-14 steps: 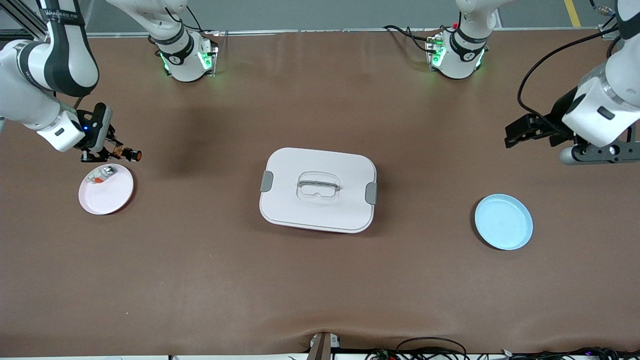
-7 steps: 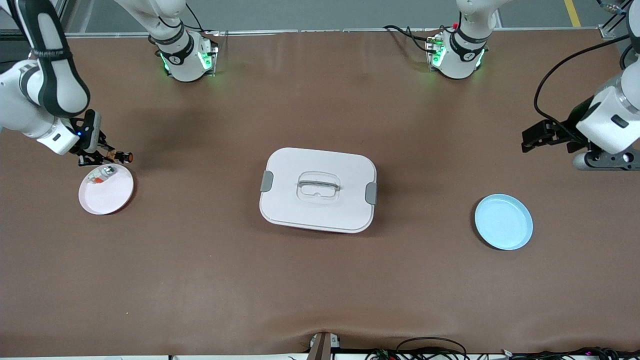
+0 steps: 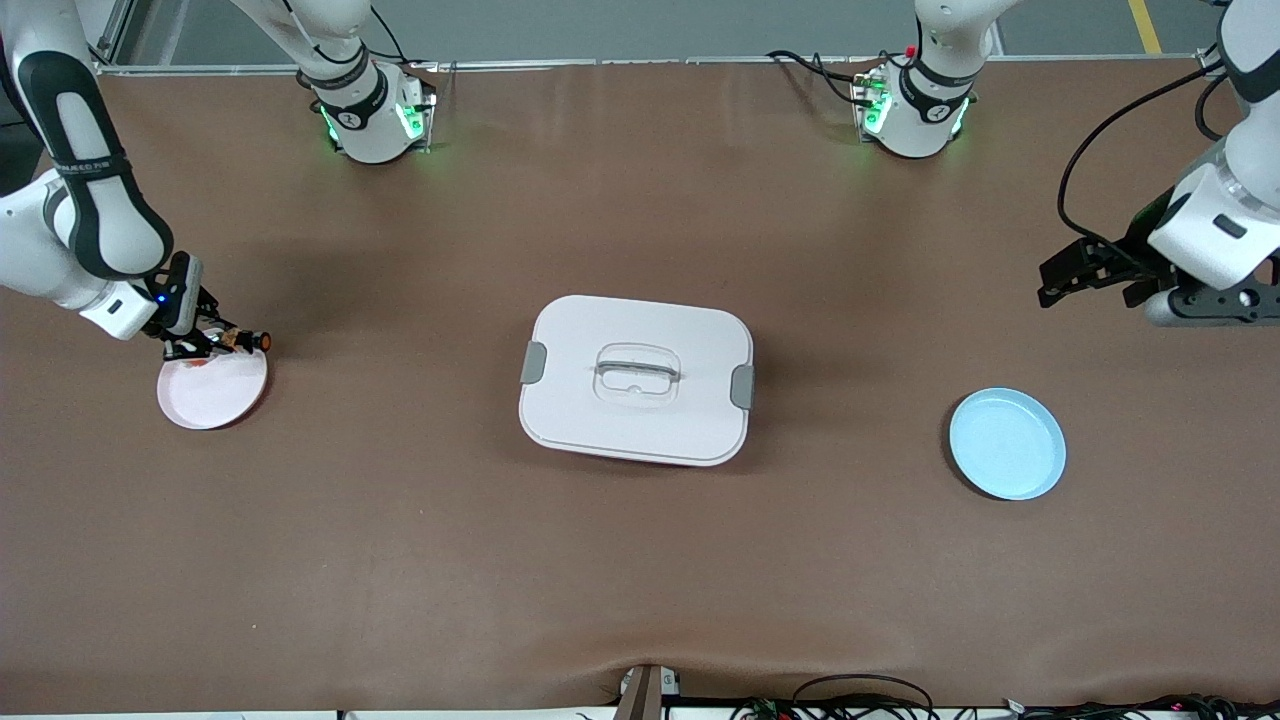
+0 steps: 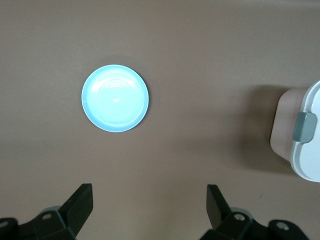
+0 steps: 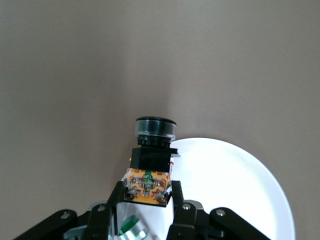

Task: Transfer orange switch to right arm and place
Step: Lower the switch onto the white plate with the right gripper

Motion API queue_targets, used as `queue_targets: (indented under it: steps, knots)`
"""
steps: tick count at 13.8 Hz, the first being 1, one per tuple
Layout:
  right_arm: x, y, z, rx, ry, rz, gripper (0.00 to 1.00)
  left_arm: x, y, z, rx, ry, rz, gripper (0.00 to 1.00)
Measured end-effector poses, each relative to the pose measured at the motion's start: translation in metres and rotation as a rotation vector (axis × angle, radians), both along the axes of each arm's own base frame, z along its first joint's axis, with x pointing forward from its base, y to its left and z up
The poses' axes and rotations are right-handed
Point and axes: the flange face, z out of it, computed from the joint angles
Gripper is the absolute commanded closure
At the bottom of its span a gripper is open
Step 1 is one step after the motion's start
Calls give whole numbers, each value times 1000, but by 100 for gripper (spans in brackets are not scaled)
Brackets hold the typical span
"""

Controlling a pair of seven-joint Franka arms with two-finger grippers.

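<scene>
The right gripper (image 3: 215, 343) is clamped on the switch (image 5: 151, 160), low over the pink plate's (image 3: 225, 400) rim. Grip sits on the rigid body; the cap juts past the fingertips. The part looks light and hard, with delicate marked faces. The left gripper (image 4: 150, 205) waits, jaws apart, near the blue plate (image 4: 115, 98)

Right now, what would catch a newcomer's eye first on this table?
The big white lidded box sits mid-table. At the right arm's end, the right pincer grips the orange switch over the pink plate's rim. A blue plate lies at the left arm's end, where the left pincer waits open.
</scene>
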Motion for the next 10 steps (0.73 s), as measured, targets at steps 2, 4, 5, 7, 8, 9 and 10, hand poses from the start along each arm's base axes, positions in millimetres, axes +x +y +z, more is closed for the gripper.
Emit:
queue_targets:
  steps: [2, 4, 5, 7, 8, 9, 10]
  knots:
    - [7, -3, -3, 5, -5, -9, 100, -5, 3, 11, 9, -23, 8, 0]
    - [15, -9, -8, 5, -6, -13, 100, -7, 4, 15, 13, -26, 9, 0]
    - [17, -14, -12, 5, -5, -17, 100, -7, 4, 14, 13, -23, 9, 0]
    - [21, -25, -21, 7, -2, -28, 100, -7, 5, 13, 12, -21, 9, 0]
    - [23, -32, -26, 8, 0, -34, 100, -6, 6, 13, 10, -21, 10, 0]
    - [26, -37, -29, 8, -1, -37, 100, -5, 7, 14, 8, -24, 12, 0]
    - [30, -40, -31, 10, -1, -38, 100, -3, 9, 15, 5, -26, 14, 0]
